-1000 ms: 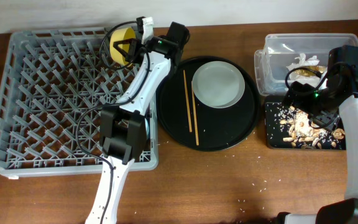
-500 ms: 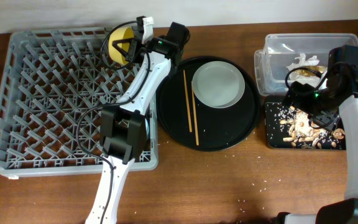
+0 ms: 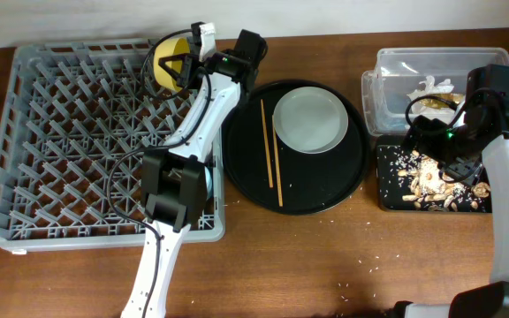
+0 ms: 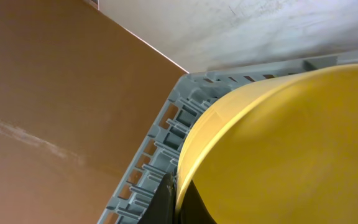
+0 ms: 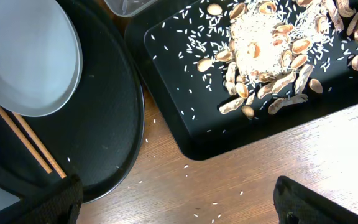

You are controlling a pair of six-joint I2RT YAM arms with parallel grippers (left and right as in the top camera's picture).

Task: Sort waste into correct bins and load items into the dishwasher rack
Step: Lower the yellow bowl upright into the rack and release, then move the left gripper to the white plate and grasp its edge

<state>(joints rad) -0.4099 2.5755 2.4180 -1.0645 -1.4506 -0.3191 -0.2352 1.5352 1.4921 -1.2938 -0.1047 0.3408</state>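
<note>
My left gripper (image 3: 177,67) is shut on the rim of the small yellow bowl (image 3: 168,58), held on edge over the back right corner of the grey dishwasher rack (image 3: 78,141). In the left wrist view the bowl (image 4: 291,143) fills the lower right of the frame, my fingers (image 4: 182,202) pinching its rim. My right gripper (image 3: 433,146) is open and empty over the shallow black bin (image 3: 387,190), which holds food scraps (image 5: 260,46). The clear tub (image 3: 374,88) holds white tissue (image 3: 431,86) and a brown-gold wrapper (image 3: 436,103). The grey plate (image 3: 309,119) and two chopsticks (image 3: 270,150) lie on the round black tray.
The round black tray (image 3: 343,190) sits between the rack and the bins. Rice grains are scattered on the wooden table (image 5: 229,186) in front of the black bin. The pink and blue cups are out of view.
My left gripper with the yellow bowl has barely moved. The right arm has not moved.
</note>
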